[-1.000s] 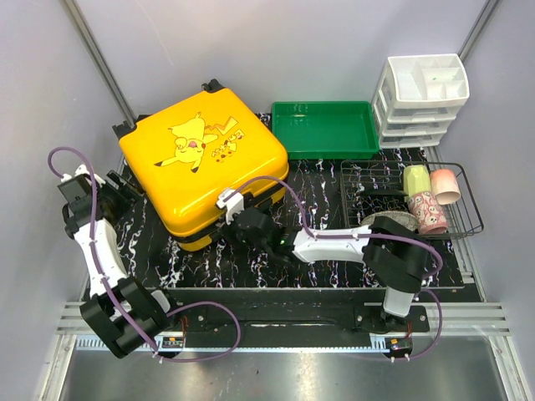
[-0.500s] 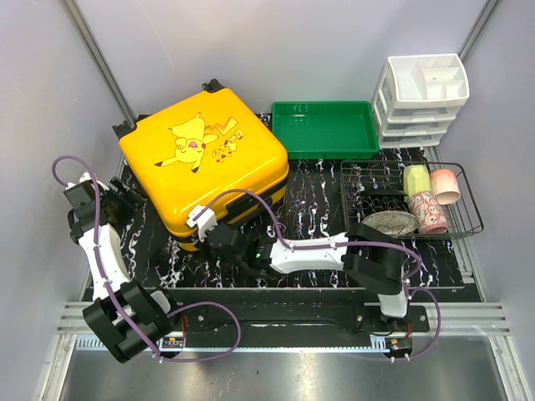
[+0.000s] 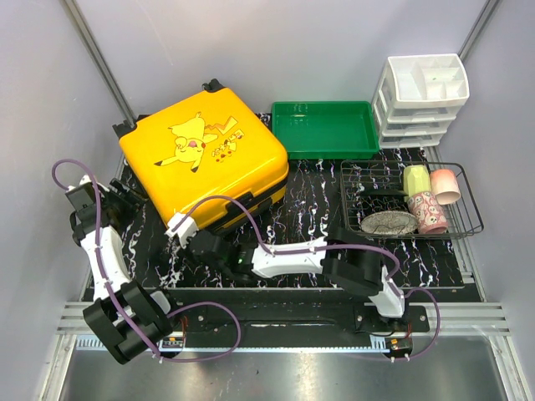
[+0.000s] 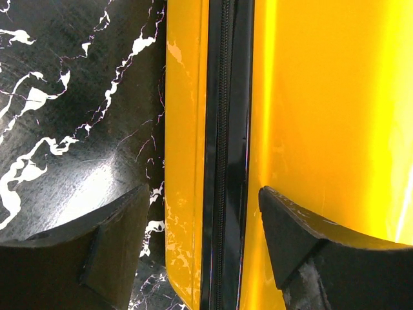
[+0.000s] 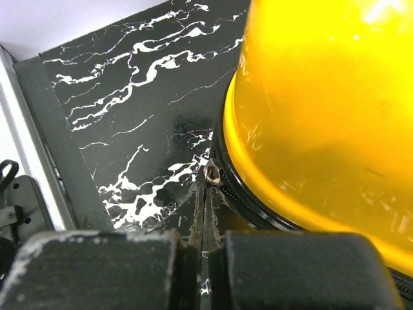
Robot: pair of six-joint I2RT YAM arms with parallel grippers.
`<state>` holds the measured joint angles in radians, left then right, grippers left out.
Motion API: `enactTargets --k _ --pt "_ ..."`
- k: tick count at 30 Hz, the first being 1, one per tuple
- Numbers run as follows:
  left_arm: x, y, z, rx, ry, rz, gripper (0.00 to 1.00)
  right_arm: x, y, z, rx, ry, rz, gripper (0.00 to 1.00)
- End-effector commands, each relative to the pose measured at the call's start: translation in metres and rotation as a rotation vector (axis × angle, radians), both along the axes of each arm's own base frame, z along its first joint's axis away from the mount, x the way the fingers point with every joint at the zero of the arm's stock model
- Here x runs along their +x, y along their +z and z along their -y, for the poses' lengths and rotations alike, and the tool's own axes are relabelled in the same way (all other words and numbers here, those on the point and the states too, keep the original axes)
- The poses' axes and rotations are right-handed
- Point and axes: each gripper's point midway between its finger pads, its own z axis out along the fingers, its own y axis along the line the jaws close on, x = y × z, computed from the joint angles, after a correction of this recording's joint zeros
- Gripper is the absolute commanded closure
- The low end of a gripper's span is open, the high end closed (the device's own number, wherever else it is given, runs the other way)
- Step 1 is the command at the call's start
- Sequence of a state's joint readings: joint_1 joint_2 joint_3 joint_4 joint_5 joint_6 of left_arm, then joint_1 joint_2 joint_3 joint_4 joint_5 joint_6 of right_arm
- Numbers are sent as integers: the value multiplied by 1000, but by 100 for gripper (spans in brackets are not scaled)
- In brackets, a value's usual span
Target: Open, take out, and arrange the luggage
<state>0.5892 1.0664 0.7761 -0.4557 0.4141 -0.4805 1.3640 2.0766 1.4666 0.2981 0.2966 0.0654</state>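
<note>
My right arm has swept leftward along the near side of the luggage (image 3: 209, 159) since a second ago, from the middle of that side to its near-left corner. My left arm has barely shifted.

My right gripper (image 5: 208, 242) is pressed fully together, pinching the thin metal zip pull (image 5: 211, 174), which runs up from between the pads to the black seam at the rounded corner. My left gripper (image 4: 201, 232) stands wide apart and holds nothing. One dark, scuffed finger hangs over the mat (image 3: 318, 200) and the other over the yellow shell, with the zip seam (image 4: 222, 161) between them. I cannot tell if either pad touches.

The luggage lies flat at the rear left of the mat, lid up and closed. Its shell is glossy hard plastic in bright yellow with rounded corners. It is lightly scratched and carries a cartoon print on top. The seam is a band of shiny black trim with a fine-toothed zip down its middle.

The mat is black with white marble veining and a slight sheen. On its rear part sits a green plastic tray (image 3: 322, 125), rectangular and shallow. To the right, a black wire basket (image 3: 472, 209) holds three cups (image 3: 428, 213) lying on their sides and a speckled grey dish (image 3: 389, 222). A white drawer unit (image 3: 422, 96) stands in the rear right corner. Plain pale grey walls (image 3: 276, 42) close in the table.
</note>
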Motion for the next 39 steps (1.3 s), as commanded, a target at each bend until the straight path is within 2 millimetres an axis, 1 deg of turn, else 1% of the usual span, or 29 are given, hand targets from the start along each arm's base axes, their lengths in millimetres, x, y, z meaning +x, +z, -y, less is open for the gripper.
enactTargets --k 1,5,6,7,9,11,12,13,14,17,18,19,20,22,23,24,25,26,27,28,29,30,31,32,33,34,36,37,39 --pt "7 13 33 -87 -120 70 27 -31 110 -40 324 113 165 100" --pt "9 17 31 -74 -121 73 27 -26 119 -45 325 106 276 98" --pt "11 19 29 -70 -119 73 27 -25 130 -49 327 101 326 96" --pt "11 19 29 -71 -120 71 27 -15 119 -51 301 44 342 93" --pt "12 23 29 -68 -122 73 27 -3 119 -57 280 -30 384 91" --pt "12 24 28 -66 -124 75 27 4 116 -54 248 -113 398 89" --pt "12 25 28 -62 -126 77 28 4 117 -54 242 -114 411 72" --pt "12 26 28 -61 -124 79 27 -3 117 -55 251 -87 411 69" --pt "12 26 28 -62 -123 79 27 -7 125 -53 286 -76 408 68" --pt "15 33 27 -50 -135 89 26 -21 126 -43 290 -36 400 67" --pt "16 36 25 -43 -137 91 26 -21 124 -35 279 -37 394 66" --pt "17 40 25 -28 -149 97 25 -24 124 -31 278 -23 392 60" --pt "21 51 23 -7 -159 118 24 -25 123 -26 270 -18 389 58" --pt "22 60 20 36 -186 125 23 -29 126 -11 257 -3 373 53" --pt "26 73 17 73 -197 149 22 -33 123 -5 234 15 366 48" --pt "27 80 15 93 -206 152 20 -36 127 7 228 29 356 45" --pt "28 86 13 135 -239 163 19 -41 122 12 202 61 344 42" --pt "33 105 11 174 -263 195 17 -44 121 19 186 79 331 36" --pt "33 112 12 190 -288 197 11 -51 129 30 195 97 300 33" --pt "35 120 11 232 -329 213 8 -56 120 38 150 122 269 29" --pt "41 139 9 270 -349 246 6 -60 112 47 127 140 237 25" --pt "43 147 11 288 -380 264 2 -66 126 58 151 156 206 22" --pt "45 157 17 314 -451 303 1 -75 118 65 116 199 177 20" --pt "52 171 16 336 -476 335 1 -77 116 72 105 215 159 18" --pt "57 178 18 357 -496 357 1 -82 118 82 111 238 118 16" --pt "62 183 18 369 -509 371 1 -71 111 92 83 225 85 14" --pt "83 191 10 420 -500 374 1 -65 108 103 100 239 -35 14" --pt "91 193 8 432 -500 375 1 -34 101 116 91 175 -87 14" --pt "117 192 2 449 -493 368 1 -14 94 131 109 128 -197 10"
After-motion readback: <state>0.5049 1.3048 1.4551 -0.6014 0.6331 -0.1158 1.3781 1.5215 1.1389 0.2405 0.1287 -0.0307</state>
